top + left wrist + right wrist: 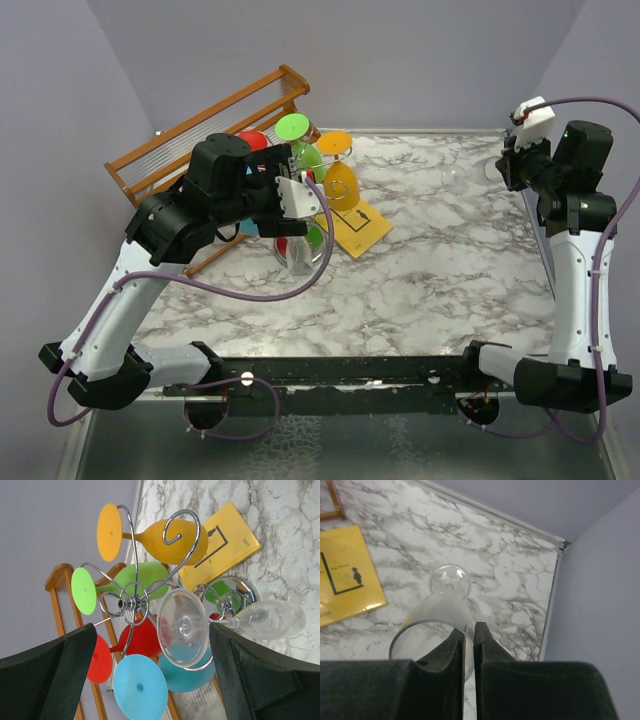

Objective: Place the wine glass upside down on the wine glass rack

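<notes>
- Left wrist view: left claw (152, 630) open, with one dark finger (55, 675) on each side of the frame. Neither touches anything.
- Between the fingers stands the wire rack (127, 602), seen from above its central post, with its shiny round base (235, 591) on the marble worktop (280, 510).
- A clear wine glass (265, 620) hangs on the rack upside down. Its foot is up against a curled arm near the post and its mouth is down, beside the base. The long axis runs left to right here, tilted outward from the post.
- Other arms carry an orange glass (170, 542), a green glass (135, 580), a red glass (135, 640) and a blue glass (140, 687), all foot up.
- A yellow card (220, 545) lies flat just beyond the base. The wooden rack (57, 587) stands behind.
- Right wrist view: right claw (470, 630) closed, pinching the bowl wall of a second wine glass (435, 625) at its rim.
- The mouth of this glass points toward the claw and its foot points away, toward the worktop. Cannot tell whether the foot touches.
- Top view: the left arm reaches over the wire rack just left of the middle, with the hung glass below the claw. The right claw is at the far right edge, well apart from the rack. The glass it holds is too faint to make out clearly.
</notes>
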